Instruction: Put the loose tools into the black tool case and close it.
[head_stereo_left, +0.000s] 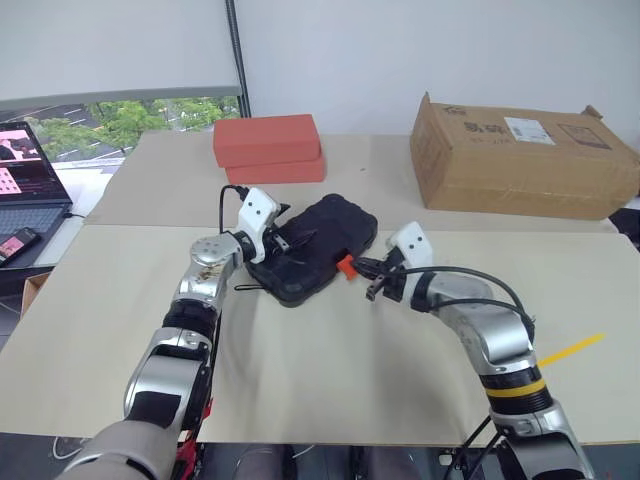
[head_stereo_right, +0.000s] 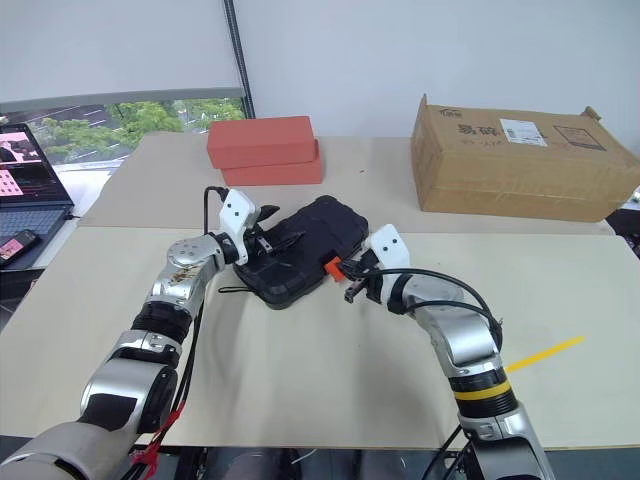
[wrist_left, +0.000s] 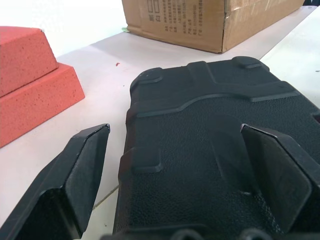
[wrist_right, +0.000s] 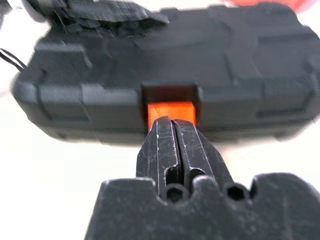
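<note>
The beige counter (head_stereo_left: 330, 370) carried a cardboard box (head_stereo_left: 520, 160) at its far right and two stacked red-orange boxes (head_stereo_left: 268, 147) at the far middle; a laptop (head_stereo_left: 25, 190) stood off its left edge. Near the middle lay the black tool case (head_stereo_left: 320, 250), lid down, its orange-red latch (head_stereo_left: 346, 265) facing the right arm. The left gripper (head_stereo_left: 285, 240) hovered over the case's left end, jaws spread wide across the lid and holding nothing. The right gripper (wrist_right: 172, 135) had its jaws pressed together, tips at the latch, with nothing between them.
</note>
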